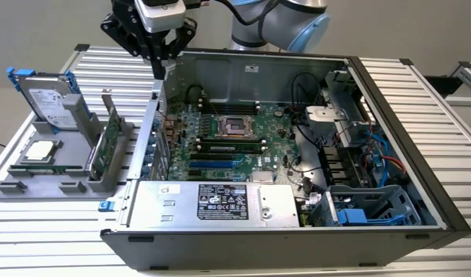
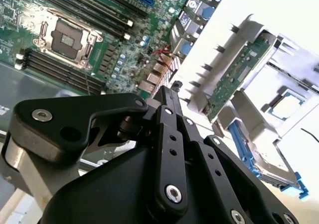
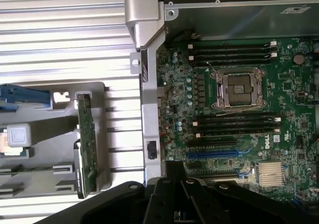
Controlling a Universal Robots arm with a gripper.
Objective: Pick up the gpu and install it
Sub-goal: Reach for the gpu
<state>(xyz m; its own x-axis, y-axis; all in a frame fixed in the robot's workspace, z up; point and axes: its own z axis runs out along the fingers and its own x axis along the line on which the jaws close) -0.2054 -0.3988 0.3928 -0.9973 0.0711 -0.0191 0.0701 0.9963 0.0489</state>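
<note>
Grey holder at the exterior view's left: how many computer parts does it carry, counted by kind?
hard drive: 1
processor: 1
gpu: 1
memory stick: 1
Total: 4

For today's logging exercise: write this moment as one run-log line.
end effector: shut, empty | place: by case wall, exterior view's left | gpu: upright in holder, not grasped

Gripper [image 1: 157, 70], fingers pressed together and empty, hangs over open computer case [image 1: 281, 247] rear wall. gpu [image 1: 104, 147] stands upright in gray rack [image 1: 35, 187], exterior view's left.
</note>
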